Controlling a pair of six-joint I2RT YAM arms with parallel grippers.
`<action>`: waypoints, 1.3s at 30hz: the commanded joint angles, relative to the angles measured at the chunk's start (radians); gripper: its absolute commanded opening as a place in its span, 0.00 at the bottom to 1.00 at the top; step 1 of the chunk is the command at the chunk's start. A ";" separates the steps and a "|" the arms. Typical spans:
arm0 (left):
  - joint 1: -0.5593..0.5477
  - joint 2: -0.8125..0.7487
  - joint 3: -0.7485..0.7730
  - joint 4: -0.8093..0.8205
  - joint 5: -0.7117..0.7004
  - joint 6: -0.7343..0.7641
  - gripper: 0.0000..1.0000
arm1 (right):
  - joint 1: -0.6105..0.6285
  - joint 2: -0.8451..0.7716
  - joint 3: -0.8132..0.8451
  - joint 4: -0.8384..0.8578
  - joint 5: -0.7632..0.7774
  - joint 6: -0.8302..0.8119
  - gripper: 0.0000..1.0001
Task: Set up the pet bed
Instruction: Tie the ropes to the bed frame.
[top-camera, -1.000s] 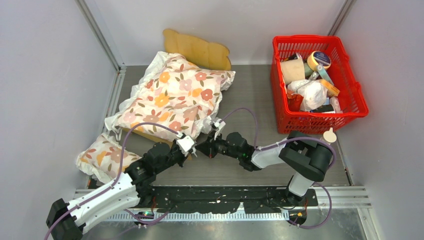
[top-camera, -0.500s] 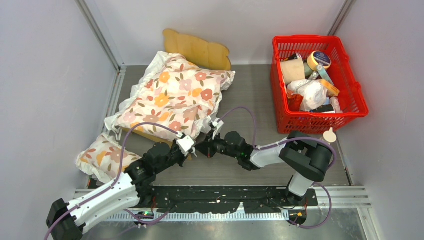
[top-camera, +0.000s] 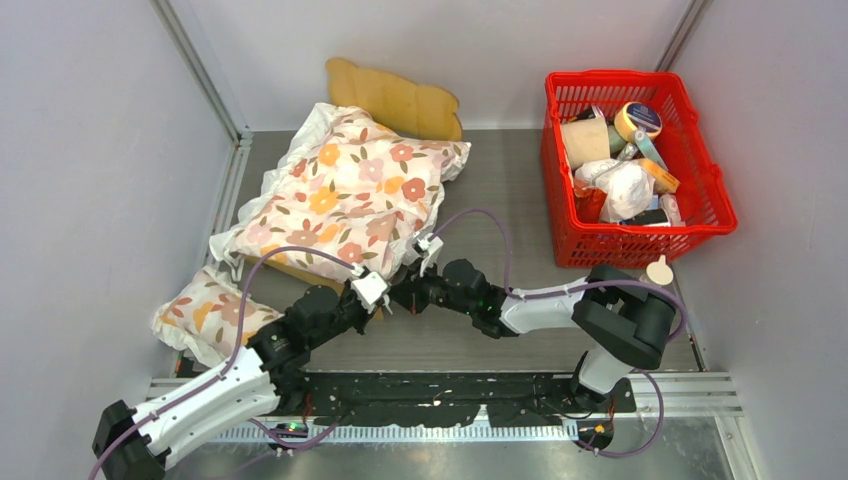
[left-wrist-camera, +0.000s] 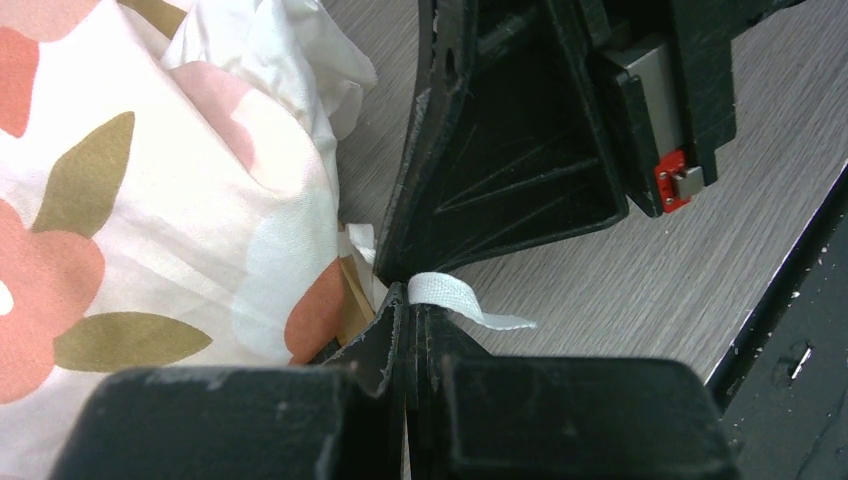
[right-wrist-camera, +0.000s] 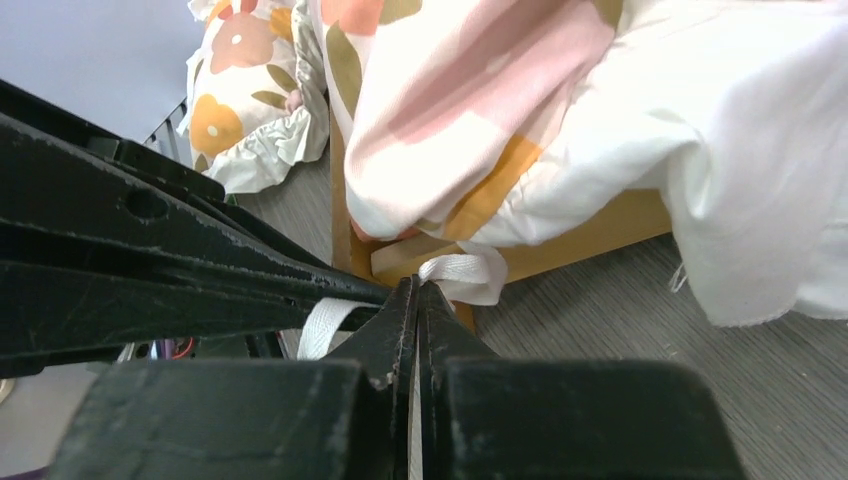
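The pet bed (top-camera: 395, 98) shows its light-wood scalloped headboard at the back. A white floral cushion (top-camera: 350, 195) covers the rest of it and hides its sleeping surface. Both grippers meet at the bed's near right corner. My left gripper (top-camera: 384, 300) (left-wrist-camera: 412, 300) is shut on a white tie strap (left-wrist-camera: 455, 298). My right gripper (top-camera: 408, 293) (right-wrist-camera: 418, 290) is shut on a white strap (right-wrist-camera: 465, 272) beside the wooden rail (right-wrist-camera: 590, 235). In each wrist view the other gripper fills the space just ahead.
A small floral pillow (top-camera: 205, 312) lies on the table at the near left, against the wall. A red basket (top-camera: 630, 160) full of several items stands at the back right. Grey walls close in the left, back and right sides.
The right arm has stretched a little to the left toward the bed corner. Both grippers stay shut on the strap, and the cushion has not moved.
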 joint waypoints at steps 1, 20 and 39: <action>-0.003 -0.029 0.047 0.072 0.011 0.005 0.00 | 0.008 -0.025 0.058 -0.011 0.027 0.014 0.05; -0.003 -0.044 0.047 0.046 0.009 -0.007 0.00 | 0.055 -0.012 0.106 -0.269 0.141 -0.048 0.05; -0.003 -0.058 0.050 0.038 0.009 -0.012 0.00 | -0.056 -0.172 -0.047 -0.027 0.019 -0.011 0.38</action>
